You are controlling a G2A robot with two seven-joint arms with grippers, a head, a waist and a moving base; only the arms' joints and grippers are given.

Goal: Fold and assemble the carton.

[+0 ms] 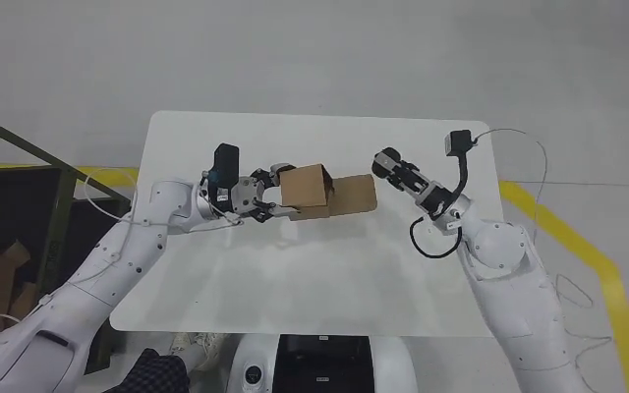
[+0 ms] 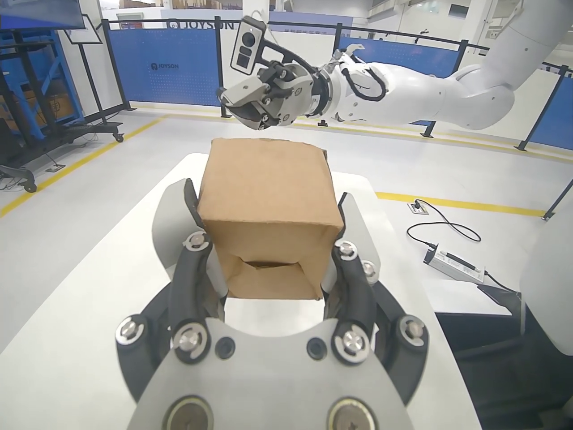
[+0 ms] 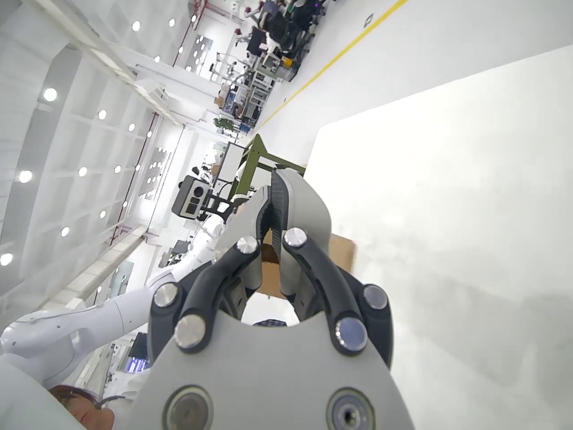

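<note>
Left gripper [image 2: 268,203] is pinching the brown carton [image 1: 313,189] for me, with one finger [image 2: 190,208] pressing each side wall. I am seeing the carton held with its long axis across the table [image 1: 295,285], running from that gripper toward the right gripper [image 1: 381,160]. The end facing my left wrist camera is showing partly folded flaps with a dark gap between them, and the far end is reaching out as a flatter panel toward the right arm. The right gripper is hovering just beside that far end with its fingers [image 3: 274,201] pressed together, gripping nothing. The carton is hanging well above the tabletop.

The table is showing white, with rounded corners, standing on a pale grey floor crossed by a yellow line [image 1: 536,211]. Blue fence panels [image 2: 179,64] are closing off the hall behind.

The carton is hanging nearer the far edge, about midway between the side edges, and a broad stretch of tabletop is lying between it and the near edge.
</note>
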